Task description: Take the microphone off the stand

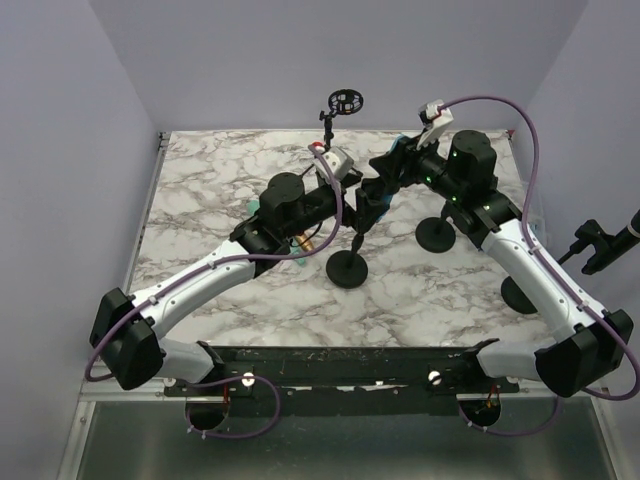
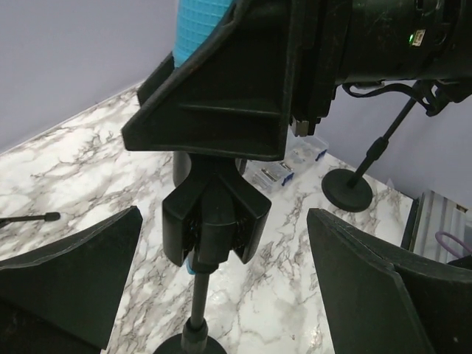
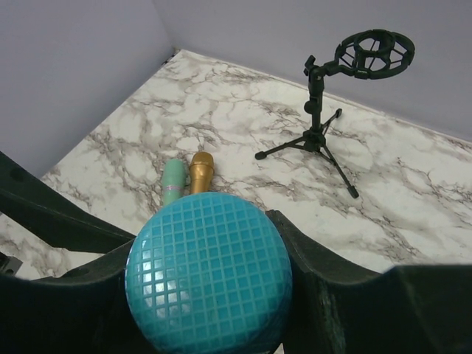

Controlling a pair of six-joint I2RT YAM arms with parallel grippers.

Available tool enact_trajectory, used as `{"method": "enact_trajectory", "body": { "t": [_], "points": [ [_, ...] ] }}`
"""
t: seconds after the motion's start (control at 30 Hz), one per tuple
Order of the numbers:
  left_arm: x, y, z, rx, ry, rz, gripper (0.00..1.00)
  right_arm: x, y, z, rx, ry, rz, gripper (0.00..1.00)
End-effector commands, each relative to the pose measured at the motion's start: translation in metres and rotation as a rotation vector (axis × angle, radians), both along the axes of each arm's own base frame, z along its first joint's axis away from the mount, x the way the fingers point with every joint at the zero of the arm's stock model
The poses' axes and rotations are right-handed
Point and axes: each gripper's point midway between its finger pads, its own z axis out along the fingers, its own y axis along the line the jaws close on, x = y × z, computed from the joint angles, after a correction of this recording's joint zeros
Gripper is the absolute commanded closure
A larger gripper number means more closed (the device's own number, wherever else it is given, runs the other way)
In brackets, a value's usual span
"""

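Right wrist view: right tool (image 3: 209, 234) is pinching the teal microphone (image 3: 209, 284) just below its grid-patterned head, which is filling the lower centre of the frame. Tool is pressing on both sides of it, and the hold is looking firm.

Left wrist view: left tool (image 2: 223, 228) is standing spread wide. Its fingers (image 2: 74, 273) are showing at lower left and lower right, flanking the stand (image 2: 198, 306) without touching it. Clip (image 2: 251, 214) is sitting mid-frame, directly under the right tool. A sliver of blue is peeking out beneath the clip, so I am judging the microphone's tail to be seated there, but cannot tell for certain.

Top external view: both arms are meeting at centre frame above the round base (image 1: 347, 268), which is resting on the marble table (image 1: 200, 200).

Step in hand (judgement): extraction is starting, with the microphone gripped but not showing clear of the clip.

Next move (judgement): left tool is needing to close on the pole or clip to brace the stand. Right tool is then needing to draw the microphone out along the clip's axis. Unbraced, the stand is risking lifting or tipping with the pull.

Bystanders, right wrist view: gold microphone (image 3: 200, 171) and mint-green microphone (image 3: 174, 181) are lying side by side left of centre. Tripod stand (image 3: 318, 125) is standing at upper right.
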Motion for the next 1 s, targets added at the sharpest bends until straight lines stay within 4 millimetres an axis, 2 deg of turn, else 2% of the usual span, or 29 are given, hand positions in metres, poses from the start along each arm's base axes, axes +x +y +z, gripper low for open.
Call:
{"method": "enact_trajectory", "body": {
  "t": [0.0, 0.1, 0.2, 0.23, 0.27, 0.33, 0.37, 0.4, 0.63, 0.77, 0.87, 0.97],
  "points": [
    [0.007, -0.013, 0.004, 0.016, -0.006, 0.023, 0.05, -0.010, 0.003, 0.014, 0.031, -0.039, 0.025, 0.99],
    [0.024, -0.008, -0.008, 0.065, 0.030, 0.111, 0.09, -0.011, 0.002, 0.015, 0.032, -0.044, 0.021, 0.99],
    [0.034, -0.004, -0.021, 0.113, 0.057, 0.166, 0.17, -0.011, 0.002, 0.015, 0.031, -0.045, 0.019, 0.99],
    [0.036, -0.004, -0.023, 0.123, 0.061, 0.170, 0.26, -0.012, 0.002, 0.016, 0.032, -0.047, 0.021, 0.99],
    [0.036, -0.005, -0.024, 0.136, 0.062, 0.168, 0.40, -0.012, 0.001, 0.016, 0.033, -0.049, 0.020, 0.99],
    [0.032, -0.007, -0.025, 0.159, 0.064, 0.139, 0.76, -0.012, 0.002, 0.016, 0.034, -0.048, 0.021, 0.99],
    [0.032, -0.008, -0.028, 0.175, 0.071, 0.132, 0.97, -0.012, 0.001, 0.018, 0.037, -0.051, 0.018, 0.99],
    [0.031, -0.008, -0.027, 0.181, 0.075, 0.131, 1.00, -0.013, 0.001, 0.019, 0.039, -0.055, 0.018, 0.99],
    [0.017, -0.003, -0.047, 0.184, 0.111, 0.095, 1.00, -0.013, -0.002, 0.031, 0.059, -0.075, 0.000, 0.99],
    [0.009, 0.000, -0.055, 0.176, 0.131, 0.078, 1.00, -0.007, -0.011, 0.042, 0.076, -0.088, -0.070, 0.99],
    [0.005, 0.002, -0.058, 0.170, 0.131, 0.075, 1.00, -0.001, -0.023, 0.053, 0.097, -0.106, -0.151, 0.99],
    [0.003, 0.005, -0.064, 0.178, 0.138, 0.077, 1.00, -0.003, -0.027, 0.075, 0.141, -0.144, -0.172, 0.99]
  ]
}}
